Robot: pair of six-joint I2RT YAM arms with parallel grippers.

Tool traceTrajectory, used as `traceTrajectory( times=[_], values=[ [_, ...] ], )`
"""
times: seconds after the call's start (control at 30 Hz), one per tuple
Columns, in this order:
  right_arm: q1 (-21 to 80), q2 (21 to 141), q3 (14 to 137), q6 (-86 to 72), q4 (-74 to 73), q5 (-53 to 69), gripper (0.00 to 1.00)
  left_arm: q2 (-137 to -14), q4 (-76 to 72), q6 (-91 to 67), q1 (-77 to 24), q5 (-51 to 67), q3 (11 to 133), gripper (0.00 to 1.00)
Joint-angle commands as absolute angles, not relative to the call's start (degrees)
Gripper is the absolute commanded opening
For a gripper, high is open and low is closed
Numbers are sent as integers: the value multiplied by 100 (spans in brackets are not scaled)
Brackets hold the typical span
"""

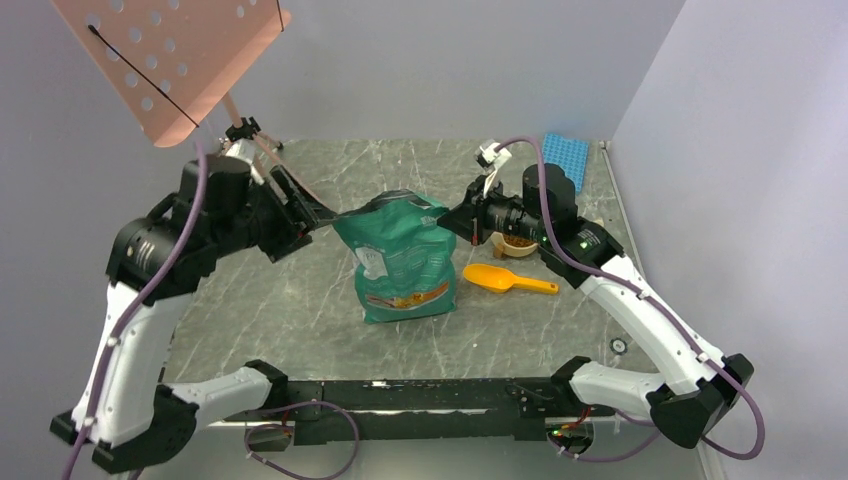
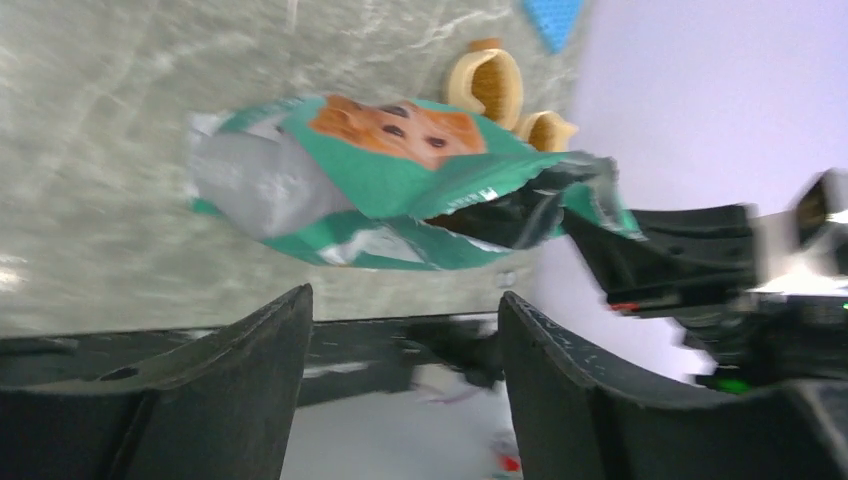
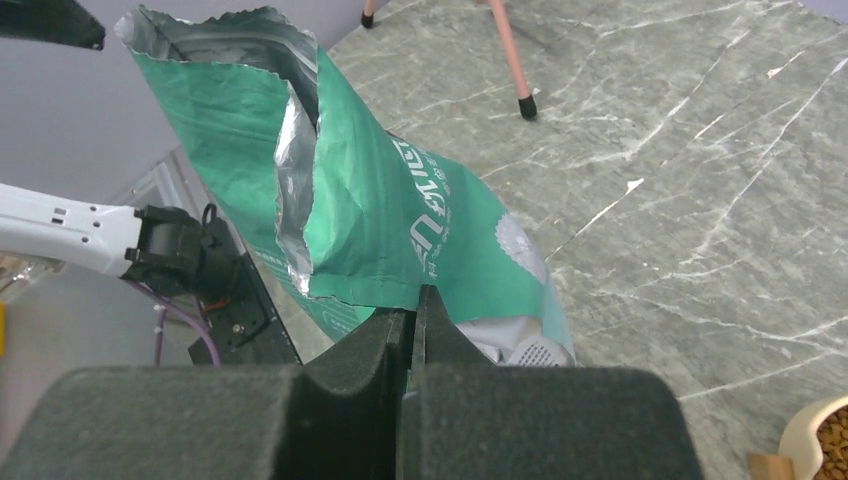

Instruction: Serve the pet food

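Note:
The green-silver dog-picture bag (image 1: 405,262) stands upright mid-table with its torn top open and its foil lining (image 3: 290,150) showing. My right gripper (image 1: 455,218) is shut on the bag's top right edge, and in the right wrist view (image 3: 412,300) the green edge sits between the closed fingers. My left gripper (image 1: 308,215) is open and empty by the bag's top left edge, and in the left wrist view (image 2: 405,310) the bag (image 2: 380,180) lies ahead of it. Dark-brown pet food (image 1: 518,242) lies in a tan bowl (image 3: 800,440) behind the right gripper.
An orange scoop (image 1: 505,280) lies on the table right of the bag. A blue rack (image 1: 565,155) is at the back right. A pink perforated stand (image 1: 170,60) rises at the back left, with its legs (image 3: 510,55) on the table. Walls close both sides.

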State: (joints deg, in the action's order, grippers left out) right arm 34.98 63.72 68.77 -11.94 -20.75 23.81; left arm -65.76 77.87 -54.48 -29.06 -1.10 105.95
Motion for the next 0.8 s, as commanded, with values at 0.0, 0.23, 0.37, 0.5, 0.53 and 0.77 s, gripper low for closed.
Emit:
traceTrajectory(
  times=[0.0,0.23,0.37,0.5,0.53,0.77],
  values=[
    [3510,6095,7187,-931,-2219,2287,0,-5728,6548,-7873,-2659,1002,9571,73],
    [3523,6038,7251,-770,-2519,2203,0,-5469,5121,-10240,-2639,1585,8631,78],
    [3563,5961,7264,-675,-2552,2098,0,-5319,5486,-10934,-2645,607,8996,99],
    [3598,5900,7258,-618,-2518,2043,0,-5854,5925,-11168,-2727,1158,9427,92],
    [3609,5912,7274,-608,-2522,2029,0,-6043,6329,-11244,-2812,1286,9616,92],
    [3790,5920,7324,-578,-2471,1883,0,-6544,7099,-11512,-2961,1405,9997,97]
  ],
)
